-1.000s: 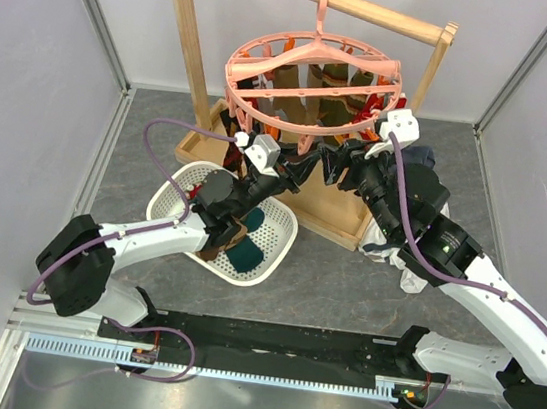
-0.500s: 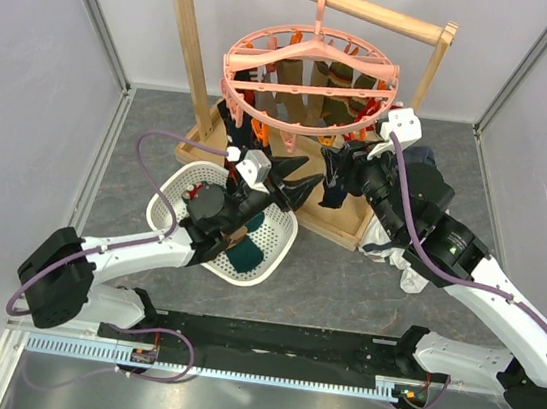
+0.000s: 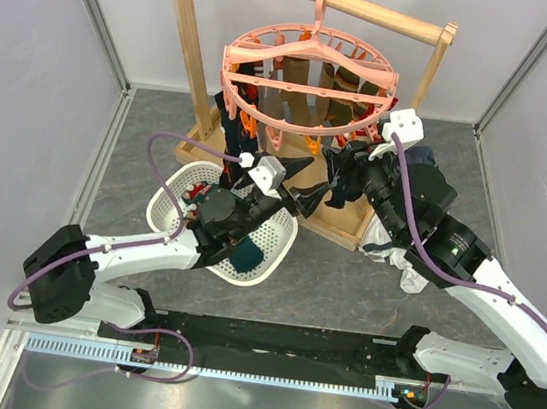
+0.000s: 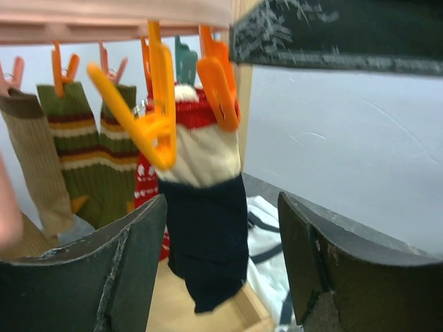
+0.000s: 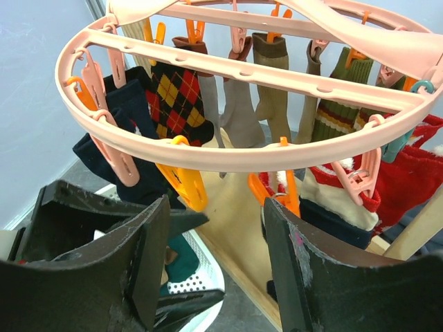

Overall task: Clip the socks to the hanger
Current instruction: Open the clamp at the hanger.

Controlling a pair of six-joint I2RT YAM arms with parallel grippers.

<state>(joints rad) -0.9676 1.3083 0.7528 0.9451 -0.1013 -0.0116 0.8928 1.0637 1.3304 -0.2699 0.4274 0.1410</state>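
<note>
Socks (image 5: 173,97) crowd the hanger (image 5: 228,158); left gripper (image 4: 220,207) and right gripper (image 5: 216,204) both gape empty by it. Best take the teal sock (image 3: 245,253) from the basket (image 3: 159,212) by its cuff.

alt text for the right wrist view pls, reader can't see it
A round pink hanger fills the upper view with socks clipped around it, among them an argyle sock and a green striped sock. Below it the right pincer is open and empty, with a white mesh basket beneath.
</note>
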